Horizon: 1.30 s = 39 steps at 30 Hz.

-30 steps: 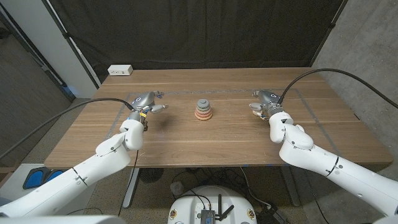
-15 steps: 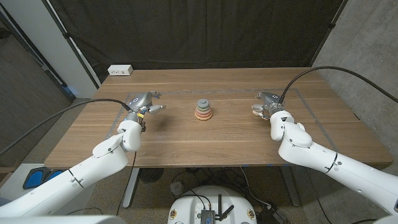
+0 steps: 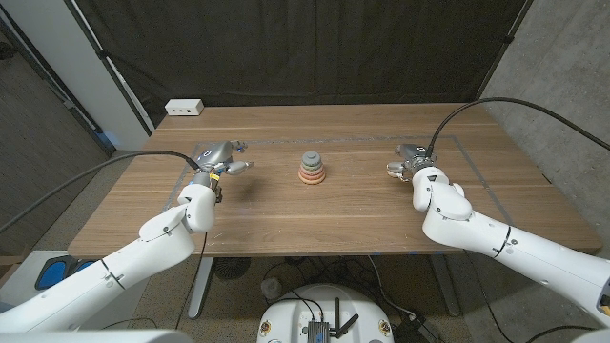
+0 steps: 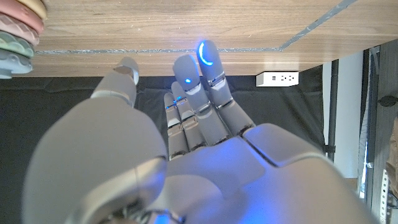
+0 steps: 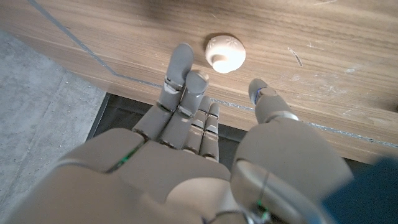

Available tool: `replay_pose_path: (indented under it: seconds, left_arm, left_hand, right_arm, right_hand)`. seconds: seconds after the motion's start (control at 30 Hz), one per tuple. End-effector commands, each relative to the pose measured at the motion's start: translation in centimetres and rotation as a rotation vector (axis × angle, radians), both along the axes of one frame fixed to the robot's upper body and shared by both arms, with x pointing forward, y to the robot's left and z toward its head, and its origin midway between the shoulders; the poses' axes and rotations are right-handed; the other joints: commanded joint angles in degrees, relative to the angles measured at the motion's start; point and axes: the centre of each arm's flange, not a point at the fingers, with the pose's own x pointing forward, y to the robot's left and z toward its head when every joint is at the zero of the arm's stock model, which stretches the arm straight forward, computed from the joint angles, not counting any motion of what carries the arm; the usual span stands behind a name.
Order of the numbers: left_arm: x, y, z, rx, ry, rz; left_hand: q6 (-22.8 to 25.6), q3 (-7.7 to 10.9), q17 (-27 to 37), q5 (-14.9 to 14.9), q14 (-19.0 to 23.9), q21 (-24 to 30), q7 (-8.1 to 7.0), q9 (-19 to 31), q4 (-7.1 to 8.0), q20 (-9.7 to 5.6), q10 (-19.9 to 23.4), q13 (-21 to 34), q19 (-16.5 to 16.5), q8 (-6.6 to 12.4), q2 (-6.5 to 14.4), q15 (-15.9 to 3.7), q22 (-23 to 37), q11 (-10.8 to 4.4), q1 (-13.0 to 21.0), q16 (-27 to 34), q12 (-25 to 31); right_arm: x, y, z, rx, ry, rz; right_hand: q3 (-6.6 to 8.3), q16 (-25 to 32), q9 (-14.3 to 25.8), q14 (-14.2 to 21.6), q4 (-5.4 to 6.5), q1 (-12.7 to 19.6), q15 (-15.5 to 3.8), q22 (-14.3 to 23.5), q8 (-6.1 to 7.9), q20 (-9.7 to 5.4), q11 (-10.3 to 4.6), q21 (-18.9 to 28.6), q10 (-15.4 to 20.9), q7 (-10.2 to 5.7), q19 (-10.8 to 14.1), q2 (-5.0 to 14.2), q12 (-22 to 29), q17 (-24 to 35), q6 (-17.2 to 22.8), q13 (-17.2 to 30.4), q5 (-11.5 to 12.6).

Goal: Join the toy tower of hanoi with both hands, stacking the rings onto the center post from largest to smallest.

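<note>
A wooden table (image 3: 315, 214) ran across the scene, and two white robot arms reached onto it from the near corners.

The left hand (image 3: 221, 157) hovered over the left part of the table, its fingers (image 4: 205, 68) stretched out close together and its thumb set apart, with nothing in its grasp. The right hand (image 3: 412, 160) was over the right part of the table at about the same depth, its fingers (image 5: 183, 78) also extended and empty. Just beside that hand lay a small cream rounded cap-like piece (image 5: 225, 53) on the wood, near the fingertips; whether they touched it could not be told.

Between the two hands, at the table's centre and well apart from each, stood the toy tower of stacked pastel rings (image 3: 311, 169), pink and orange low down with a grey piece on top. Its ring edges also showed at the border of the left wrist view (image 4: 18, 28).

A thin line of grey tape (image 3: 457, 143) marked a rectangle on the tabletop. At the far left corner lay a white power strip (image 3: 184, 108). A black curtain (image 3: 305, 48) hung behind the table.
</note>
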Motion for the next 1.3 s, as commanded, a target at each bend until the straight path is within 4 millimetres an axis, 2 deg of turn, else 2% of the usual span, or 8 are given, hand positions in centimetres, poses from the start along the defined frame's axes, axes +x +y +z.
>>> replay_pose_path:
  seconds: [0.03,0.8,1.3]
  left_arm:
    - [-0.2,-0.1,0.0,0.011,0.019,-0.004]
    - [-0.6,-0.1,-0.5,0.001,0.017,-0.009]
    - [-0.6,0.0,-0.8,-0.009,0.027,-0.01]
  left_hand:
    - [0.8,0.62,0.1,0.6,-0.1,-0.1,0.09,0.1,-0.21,-6.79,0.3,0.1,0.3,-0.01,0.5,-2.03,0.1,0.2,-0.2,-0.1,-0.1]
    - [1.4,1.49,0.6,0.9,0.3,-0.2,-0.01,0.3,-0.3,-6.8,1.0,0.3,0.3,-0.12,0.6,-2.03,0.1,-0.03,-0.7,0.3,-0.3]
    - [1.1,2.1,0.2,1.1,-0.2,-0.3,0.09,0.4,-0.34,-6.81,0.9,0.4,0.3,-0.33,0.5,-2.04,0.0,0.16,-1.0,-0.2,-0.5]
  right_arm:
    - [1.1,0.1,-0.3,-0.007,0.054,-0.024]
    - [2.3,-0.4,-1.5,0.003,0.099,-0.048]
    - [3.2,-0.5,-1.9,0.005,0.115,-0.062]
  right_hand:
    - [-0.36,-0.4,0.2,-0.2,-0.17,0.7,-3.95,0.0,-0.15,-5.82,-0.06,-0.3,-0.1,0.08,-0.4,-0.16,0.3,-0.2,-0.5,0.1,-0.4]
    - [-1.73,-0.8,-0.2,0.1,-0.07,1.7,-3.95,0.0,0.47,-5.81,0.01,-0.4,-0.1,0.07,-0.5,0.39,0.7,-0.8,-0.6,-0.4,-1.6]
    - [-2.09,-1.0,-0.4,0.1,-0.07,2.1,-3.96,-0.1,0.54,-5.82,0.03,-0.5,-0.1,0.15,-0.5,0.6,0.8,-0.7,-0.5,-0.5,-1.9]
